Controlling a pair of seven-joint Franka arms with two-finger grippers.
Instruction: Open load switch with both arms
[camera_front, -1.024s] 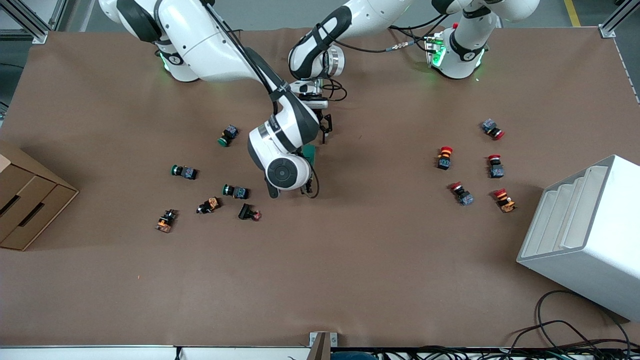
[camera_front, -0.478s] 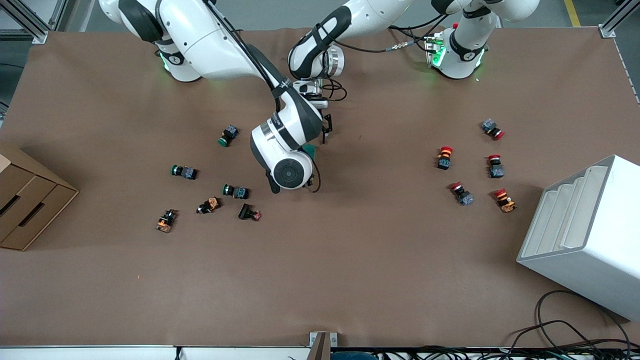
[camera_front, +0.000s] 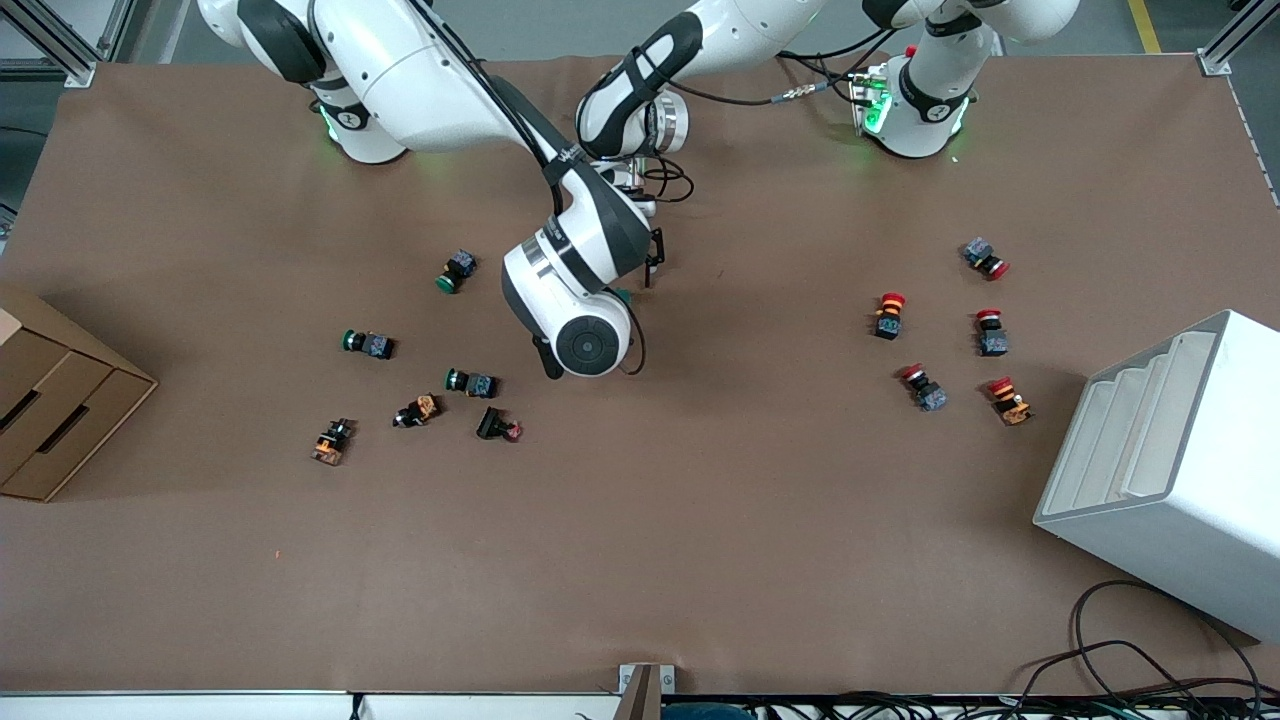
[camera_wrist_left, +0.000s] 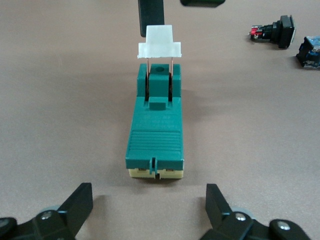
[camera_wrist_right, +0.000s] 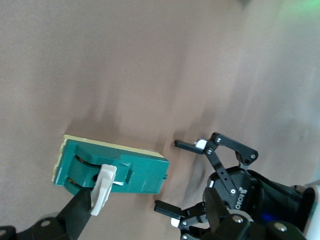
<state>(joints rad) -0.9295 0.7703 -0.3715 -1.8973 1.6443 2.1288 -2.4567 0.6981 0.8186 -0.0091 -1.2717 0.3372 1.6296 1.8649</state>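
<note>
Brown paper covers the tabletop (camera_front: 700, 520), with black cables at the edge nearest the front camera and a white stepped rack (camera_front: 1165, 470) at the left arm's end. A cardboard box (camera_front: 50, 400) lies at the right arm's end. Farther from the camera, green-capped push buttons (camera_front: 470, 381) lie scattered toward the right arm's end and red-capped push buttons (camera_front: 920, 385) toward the left arm's end. Near the middle, the right arm (camera_front: 440, 80) reaches in from its base and its wrist covers most of the load switch (camera_front: 622, 296) in the front view, leaving only a sliver of green. The left wrist view shows the load switch (camera_wrist_left: 156, 135) lying flat on the paper, a dark-green block on a cream base, its white lever (camera_wrist_left: 159, 43) raised at the end away from the left pincer. The right pincer (camera_wrist_right: 75, 220) sits at that lever end; one dark finger (camera_wrist_right: 75, 212) stands right against the white lever (camera_wrist_right: 102, 187), but the pincer is wide open, so it is not pinching. The left pincer (camera_wrist_left: 150, 207) is low over the tabletop just beside the switch's other end, its fingers (camera_wrist_left: 80, 200) spread wide and apart from the block. The right wrist view shows the left pincer (camera_wrist_right: 177, 175) spread in the same way. The left arm (camera_front: 700, 50) comes from its green-lit base farthest from the camera.
</note>
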